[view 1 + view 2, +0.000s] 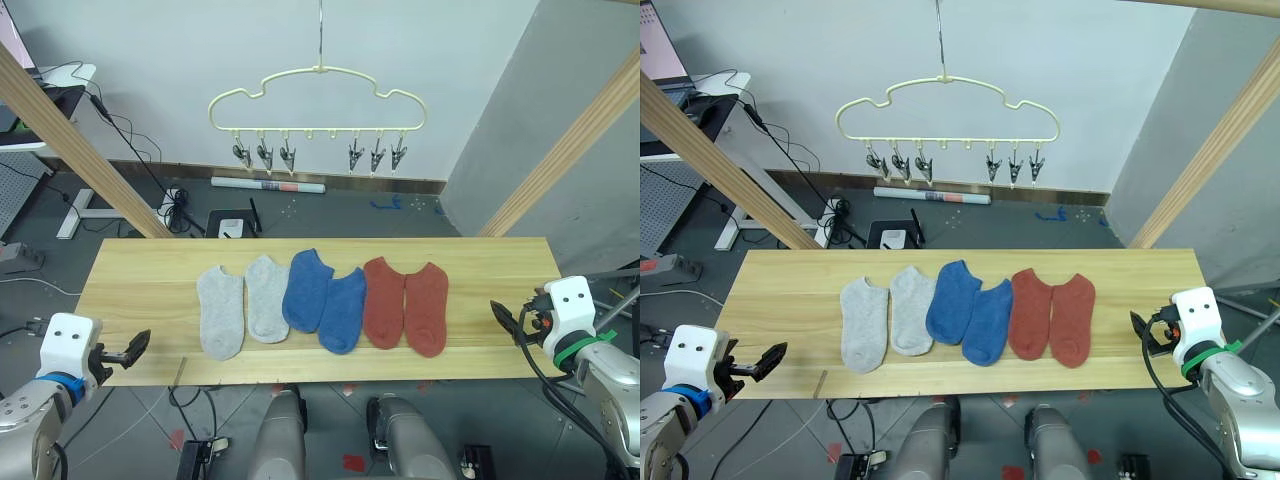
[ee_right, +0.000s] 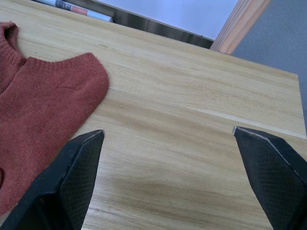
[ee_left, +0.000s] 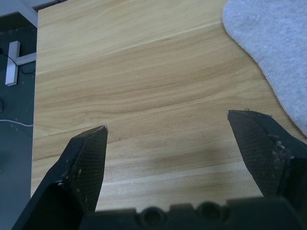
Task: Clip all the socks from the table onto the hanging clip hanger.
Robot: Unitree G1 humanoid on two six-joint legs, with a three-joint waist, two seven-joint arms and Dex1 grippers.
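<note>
I have both arms held low, one at each side. My left gripper (image 1: pixel 133 347) points inward toward the middle, its two black fingers (image 3: pixel 81 167) spread wide apart. My right gripper (image 1: pixel 505 318) mirrors it, pointing inward with fingers (image 2: pixel 72 177) equally parted.

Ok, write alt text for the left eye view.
Six socks lie in a row on a wooden table: two grey, two blue, two rust red. A pale yellow clip hanger hangs behind, holding no socks. The open left gripper and right gripper flank the table.
</note>
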